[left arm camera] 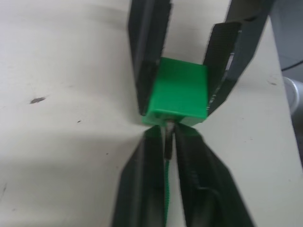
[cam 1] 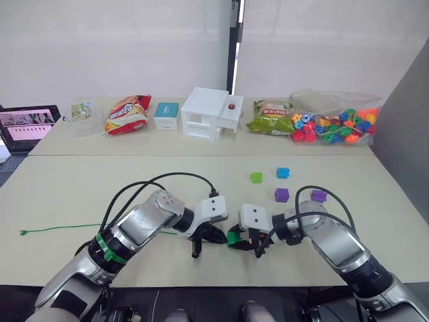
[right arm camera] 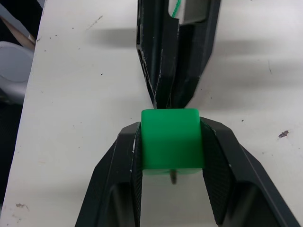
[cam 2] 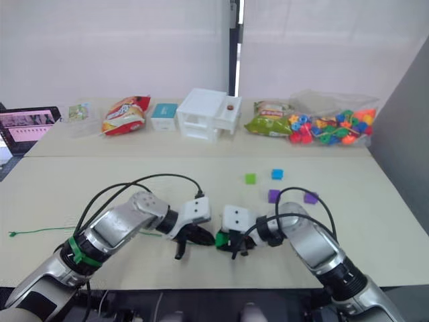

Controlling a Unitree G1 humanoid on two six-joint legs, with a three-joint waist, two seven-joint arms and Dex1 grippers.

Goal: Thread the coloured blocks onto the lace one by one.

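Observation:
My right gripper (right arm camera: pixel 171 142) is shut on a green block (right arm camera: pixel 171 139), held just above the table near its front edge (cam 1: pixel 232 237). Facing it, my left gripper (left arm camera: pixel 168 130) is shut on the lace's stiff tip (left arm camera: pixel 168 137), which goes into the block's hole. A short bit of the tip (right arm camera: pixel 173 178) pokes out of the block's other face. The green lace (cam 1: pixel 67 228) trails left across the table to its knotted end (cam 1: pixel 22 232). Loose blocks lie farther back on the right: light green (cam 1: pixel 256 177), blue (cam 1: pixel 282 172) and two purple (cam 1: pixel 281 194), (cam 1: pixel 318 196).
On the rear table stand a clear bag of coloured blocks (cam 1: pixel 332 126), a green snack bag (cam 1: pixel 270 117), a white drawer cabinet (cam 1: pixel 209 114), a teal box (cam 1: pixel 166 115) and a red snack bag (cam 1: pixel 127 114). A laptop (cam 1: pixel 28 126) sits at far left.

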